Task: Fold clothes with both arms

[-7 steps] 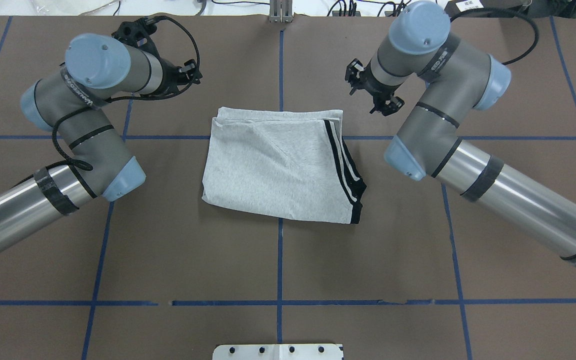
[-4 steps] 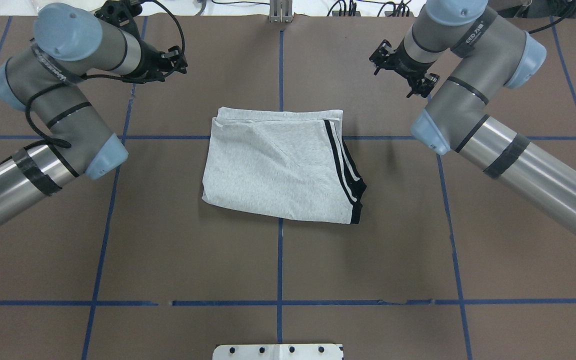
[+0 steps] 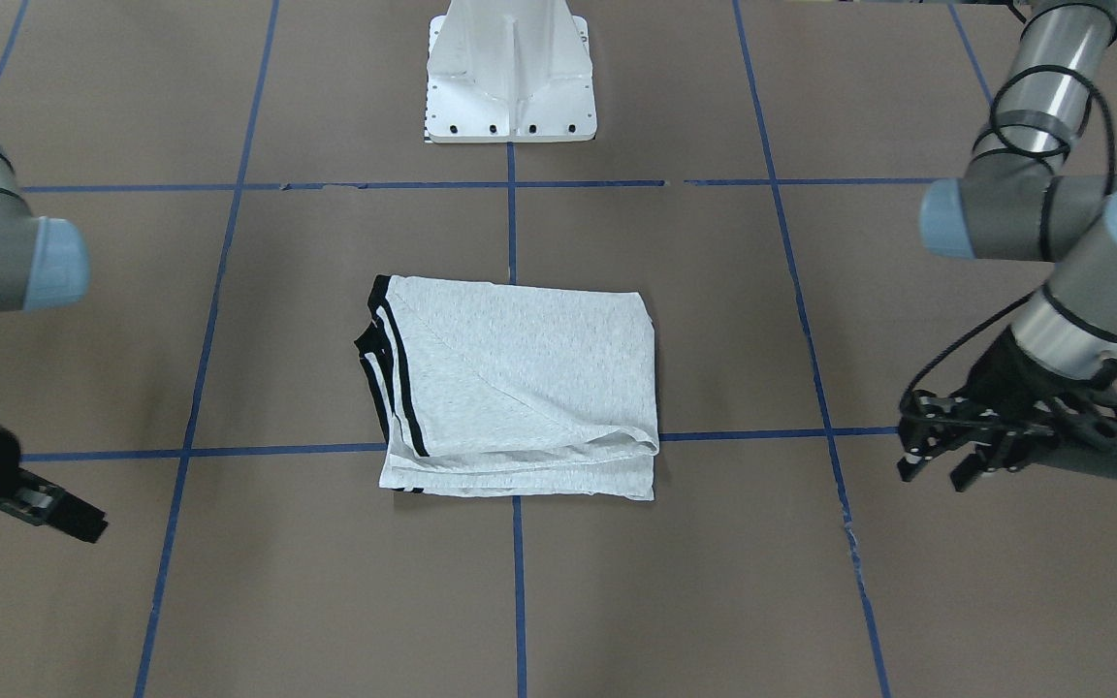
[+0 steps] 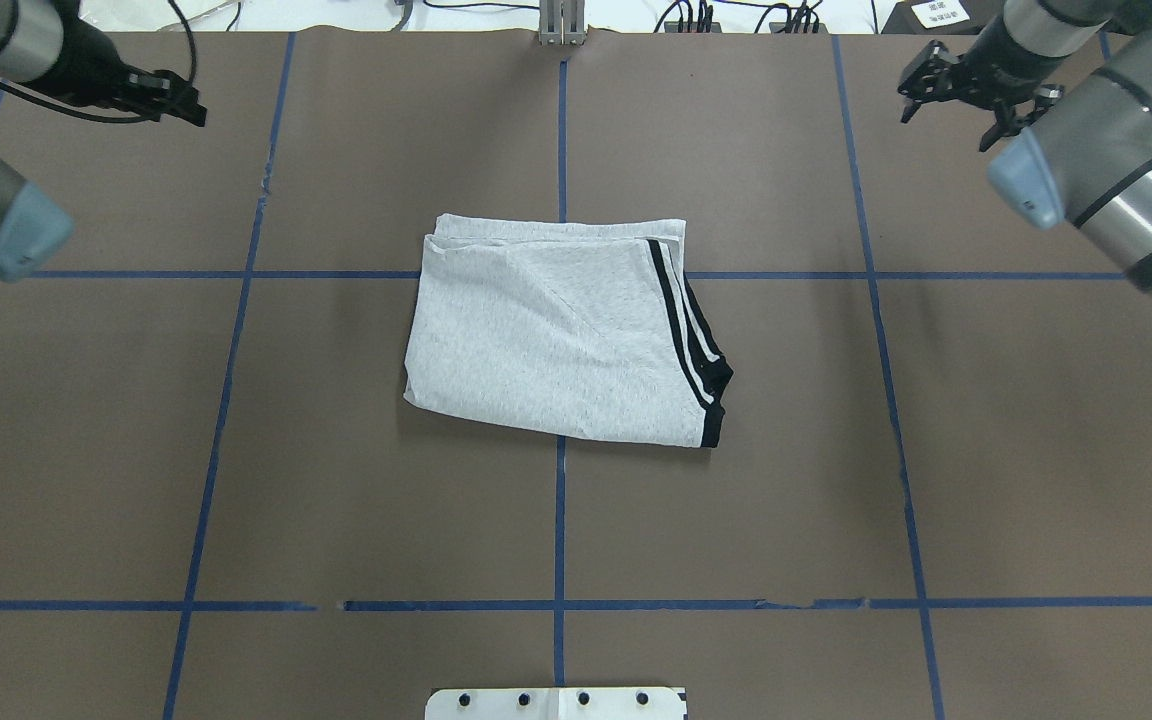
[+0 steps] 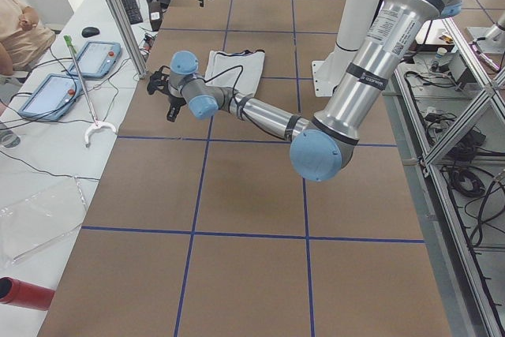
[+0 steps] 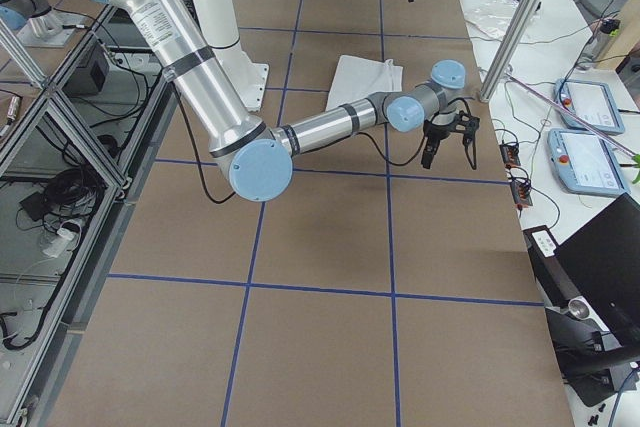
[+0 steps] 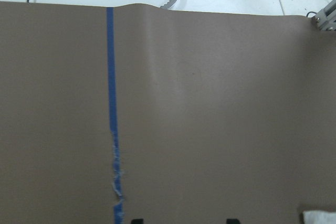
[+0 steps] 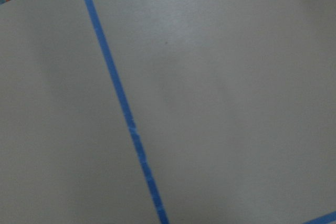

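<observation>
The table (image 4: 336,480) is covered with matte brown paper, gridded in blue tape. Straight out from the white pedestal base (image 3: 510,87), the soft heather-grey T-shirt (image 4: 546,340) is laid folded into a rough rectangle. Farther from the base, off to either side, the black left gripper (image 3: 931,477) and right gripper (image 4: 944,130) are held spread and empty.

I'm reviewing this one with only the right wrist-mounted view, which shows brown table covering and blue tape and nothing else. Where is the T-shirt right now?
Observer: The T-shirt lies folded into a compact rectangle at the middle of the table, and neither arm touches it.
Operator: Is the right end effector carrying anything?
Observer: No. The right end effector is open and empty, above the far right part of the table.
Operator: And the left one?
Observer: The left end effector is also open and empty, well off to the robot's left of the T-shirt.
</observation>
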